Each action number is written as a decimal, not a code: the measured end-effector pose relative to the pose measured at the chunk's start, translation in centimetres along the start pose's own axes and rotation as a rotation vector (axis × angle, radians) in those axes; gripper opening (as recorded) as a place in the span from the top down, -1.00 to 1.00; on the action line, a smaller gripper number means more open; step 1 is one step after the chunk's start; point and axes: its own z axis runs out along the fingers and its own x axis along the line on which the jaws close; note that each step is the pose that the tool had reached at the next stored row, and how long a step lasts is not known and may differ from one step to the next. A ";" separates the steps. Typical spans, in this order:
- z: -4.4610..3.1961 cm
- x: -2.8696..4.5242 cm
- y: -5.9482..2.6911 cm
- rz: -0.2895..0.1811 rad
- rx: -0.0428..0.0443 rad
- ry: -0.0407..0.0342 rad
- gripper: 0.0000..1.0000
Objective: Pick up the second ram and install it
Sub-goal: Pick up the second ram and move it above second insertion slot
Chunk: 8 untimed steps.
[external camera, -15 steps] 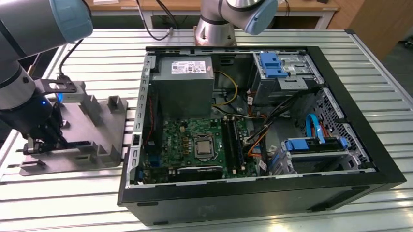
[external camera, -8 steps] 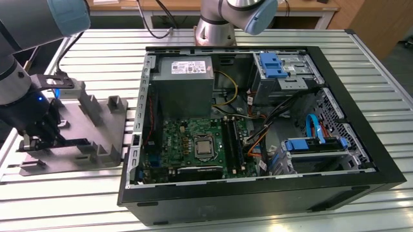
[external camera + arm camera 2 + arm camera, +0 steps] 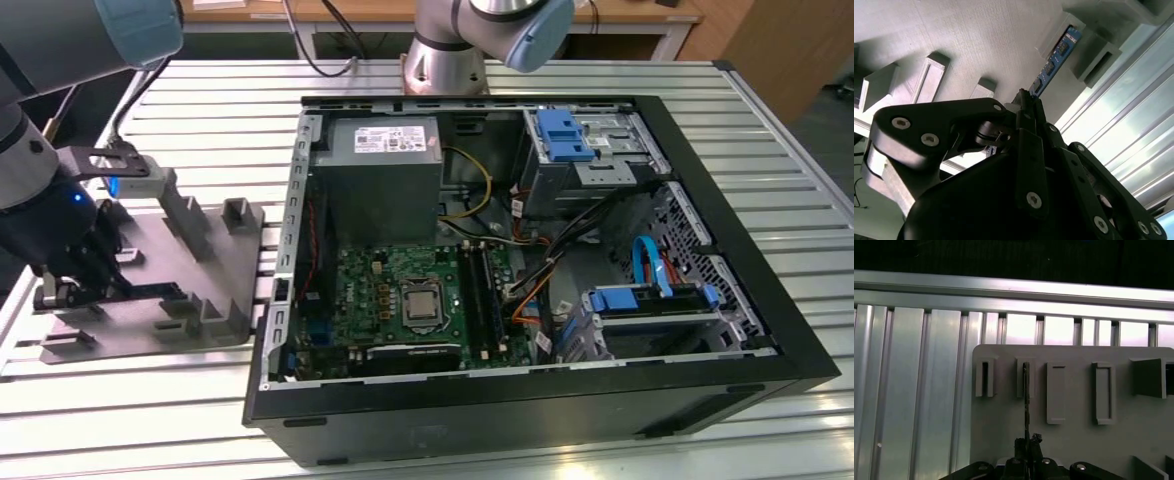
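Blue second ram (image 3: 1056, 57), on edge, running from clamped pincer (image 3: 1026, 100) out over grey tray (image 3: 979, 35)

Open PC case (image 3: 534, 410) mid-desk (image 3: 200, 100), green motherboard (image 3: 387, 290) + grey power supply (image 3: 380, 170) inside. Grey tray (image 3: 214, 250) on exterior view's left. Arm (image 3: 40, 190) low over it, claw (image 3: 60, 292) at thin blue ram (image 3: 158, 290) above tray.

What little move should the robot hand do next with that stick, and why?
Probably lift straight up, gently. The gripper seems shut on the second ram, whose far end is just above a slot of the grey holder tray, so pulling sideways might bump it.
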 end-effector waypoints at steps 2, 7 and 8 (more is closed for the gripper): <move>-0.12 0.00 0.01 0.000 -0.0002 0.0000 0.73; -0.55 0.00 0.02 0.000 -0.0001 0.0000 0.73; -0.65 0.00 0.03 0.000 -0.0001 0.0000 0.73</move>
